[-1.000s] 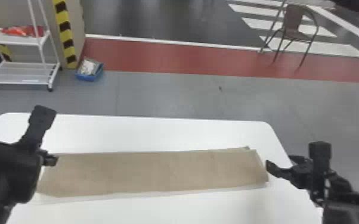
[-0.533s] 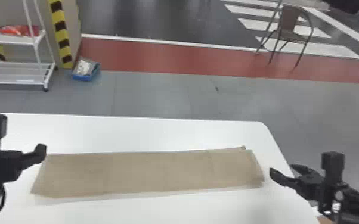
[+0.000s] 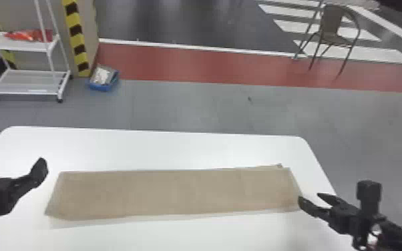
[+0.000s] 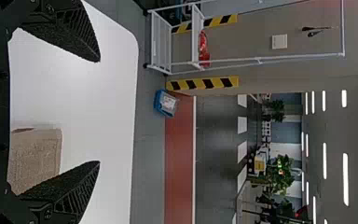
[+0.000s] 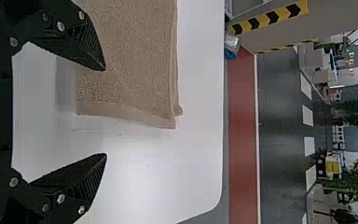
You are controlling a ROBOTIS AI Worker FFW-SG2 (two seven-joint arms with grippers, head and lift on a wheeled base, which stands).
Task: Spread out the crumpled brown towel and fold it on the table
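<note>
One brown towel lies as a long, flat, folded strip on the white table. Left gripper and right gripper are wide open and empty, one near each end. Pinching only the top layer would likely skew the fold. Shelf cart, blue bin and chair stand beyond, obstructing nothing.
</note>
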